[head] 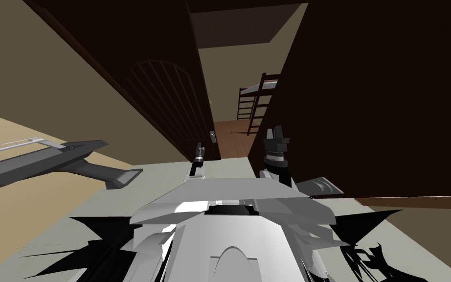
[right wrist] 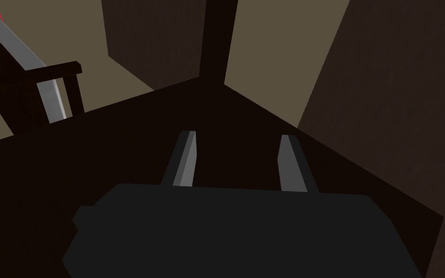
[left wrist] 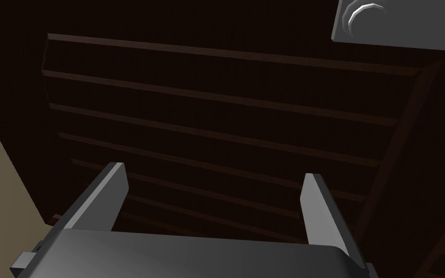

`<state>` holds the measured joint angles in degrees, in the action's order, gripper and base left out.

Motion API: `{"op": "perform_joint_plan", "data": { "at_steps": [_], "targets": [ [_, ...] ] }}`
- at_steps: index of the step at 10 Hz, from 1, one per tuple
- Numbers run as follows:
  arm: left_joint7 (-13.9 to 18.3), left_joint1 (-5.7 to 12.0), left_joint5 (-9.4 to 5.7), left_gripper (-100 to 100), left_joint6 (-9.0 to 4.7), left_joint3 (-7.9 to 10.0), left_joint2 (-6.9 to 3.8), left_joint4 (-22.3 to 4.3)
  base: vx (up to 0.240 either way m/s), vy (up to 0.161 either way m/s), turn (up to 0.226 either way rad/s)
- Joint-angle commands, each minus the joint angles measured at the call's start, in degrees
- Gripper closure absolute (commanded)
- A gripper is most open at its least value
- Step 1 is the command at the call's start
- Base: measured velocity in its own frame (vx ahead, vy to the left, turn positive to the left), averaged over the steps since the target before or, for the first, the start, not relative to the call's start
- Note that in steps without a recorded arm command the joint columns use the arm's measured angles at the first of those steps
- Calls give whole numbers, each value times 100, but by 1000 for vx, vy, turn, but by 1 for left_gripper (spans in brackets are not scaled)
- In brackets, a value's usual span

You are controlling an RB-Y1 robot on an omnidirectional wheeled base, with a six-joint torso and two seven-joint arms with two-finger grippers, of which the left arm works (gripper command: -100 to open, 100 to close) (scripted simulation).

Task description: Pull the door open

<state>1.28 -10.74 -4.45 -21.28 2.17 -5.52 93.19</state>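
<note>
- Two grippers are showing small in the head view: the left gripper (head: 199, 152) is hanging close in front of the dark door (head: 170, 93), and the right gripper (head: 276, 136) is pointing at the dark surface right of the gap.
- The door is standing ajar on the left side of the opening. Its face is carrying an arched slatted panel (head: 161, 83), and its grey handle plate (head: 213, 136) is sitting near the edge next to the gap.
- In the left wrist view the left gripper (left wrist: 214, 171) is facing the slatted panel (left wrist: 216, 120), with its fingers (left wrist: 105, 198) spread wide apart and gripping nothing.
- The handle plate (left wrist: 410, 29), with a round pale knob (left wrist: 364, 14) on it, is lying beyond one fingertip and off to that side, apart from both fingers.
- In the right wrist view the right gripper (right wrist: 238, 135) is holding its fingers (right wrist: 291, 164) apart too, at a narrower gap with nothing between them.
- It is looking over the upright dark surface toward a dark post (right wrist: 219, 38) that is standing between tan walls (right wrist: 274, 58).
- Through the gap a bunk bed (head: 261, 95) with a ladder is showing on a wooden floor (head: 232, 139).
- A broad dark surface (head: 376, 98) is rising on the right of the opening.
- A long grey object (head: 48, 161) with a pale bar is lying on the floor well to the left.
</note>
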Motion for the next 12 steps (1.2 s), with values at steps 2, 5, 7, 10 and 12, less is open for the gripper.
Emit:
{"op": "perform_joint_plan", "data": {
  "at_steps": [2,5,7,10,12],
  "targets": [
    [25,113,1,-100,98,23,-28,-284,116,11,-35],
    [39,255,7,-100,196,46,-39,-601,101,-8,-35],
    [51,382,13,-100,283,66,-44,-884,109,-5,-35],
    [65,526,19,-100,383,90,-46,-1206,133,13,-39],
    [75,633,24,-100,457,108,-43,-1446,160,22,-45]
  ]
}}
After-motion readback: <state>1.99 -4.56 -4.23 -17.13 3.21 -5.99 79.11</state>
